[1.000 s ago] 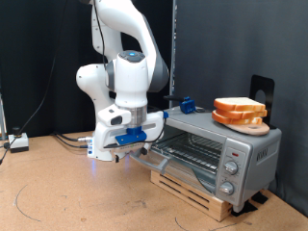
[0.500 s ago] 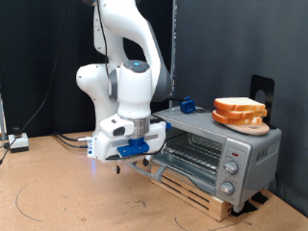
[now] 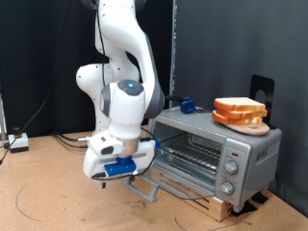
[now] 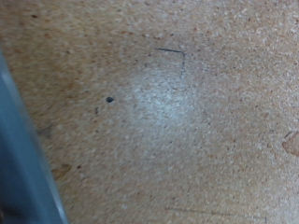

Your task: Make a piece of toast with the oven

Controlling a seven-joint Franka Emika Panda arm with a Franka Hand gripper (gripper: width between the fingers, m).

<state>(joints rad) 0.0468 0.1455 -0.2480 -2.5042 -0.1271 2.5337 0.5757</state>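
Observation:
The oven [image 3: 223, 146] is a silver toaster oven on a wooden pallet at the exterior view's right, knobs on its right panel. Its glass door [image 3: 160, 176] hangs dropped open towards the floor, and the wire rack [image 3: 192, 146] shows inside. Three slices of toast [image 3: 239, 106] lie stacked on a round wooden plate [image 3: 252, 123] on top of the oven. My gripper [image 3: 119, 171] is low, just left of the door's grey handle [image 3: 142, 189], pointing down at the table. The wrist view shows only brown table [image 4: 168, 112] and a grey strip [image 4: 21, 159] at one edge; no fingers show.
A blue object [image 3: 187, 104] sits on the oven's back left corner. A black stand [image 3: 260, 89] rises behind the plate. Cables and a small white box [image 3: 17, 141] lie at the exterior view's left. Bare brown table [image 3: 58, 197] spreads in front.
My gripper has swung down and to the exterior view's left, and the oven door has gone from half open to dropped fully open.

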